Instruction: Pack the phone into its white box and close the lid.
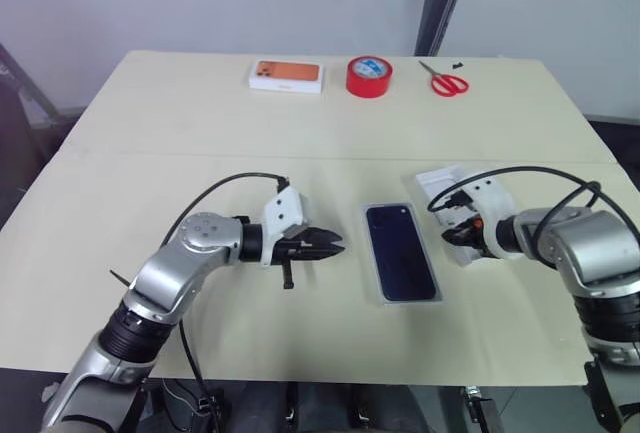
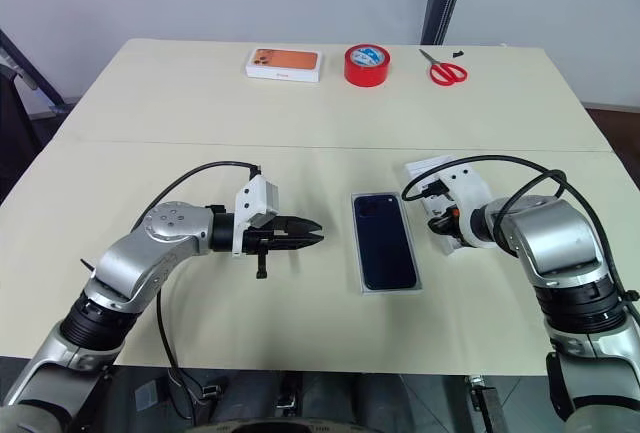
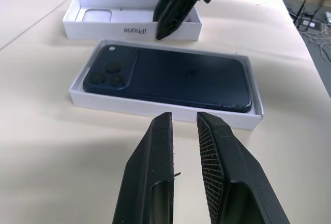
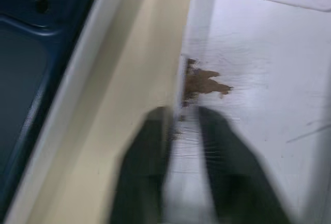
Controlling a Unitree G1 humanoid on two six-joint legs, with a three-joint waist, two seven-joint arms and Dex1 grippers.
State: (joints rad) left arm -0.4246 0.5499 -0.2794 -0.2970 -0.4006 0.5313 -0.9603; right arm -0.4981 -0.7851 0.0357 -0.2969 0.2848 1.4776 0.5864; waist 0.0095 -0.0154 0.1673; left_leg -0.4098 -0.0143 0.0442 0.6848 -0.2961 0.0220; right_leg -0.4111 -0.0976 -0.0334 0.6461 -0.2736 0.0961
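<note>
The phone [image 1: 400,251] lies in the white box [image 3: 245,121] at table centre, long axis from 12 to 6 o'clock, cameras toward 12. The right gripper [image 1: 459,237] is closing on the lid [image 3: 129,27] wall at 3 o'clock, partly hiding it. The left gripper [image 1: 334,245] at 9 o'clock is slightly apart, empty.

"iPhone" on white lid's [image 3: 129,29] side wall

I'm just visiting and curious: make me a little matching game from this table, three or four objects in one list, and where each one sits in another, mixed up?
Things:
1. phone
2. red tape roll
3. scissors
4. right pincer

Places:
A. far edge, rightmost of the three things there
B. at the wall of the open lid
C. lying in the white box
D. far edge, middle

Pairs: 1-C, 2-D, 3-A, 4-B
</note>
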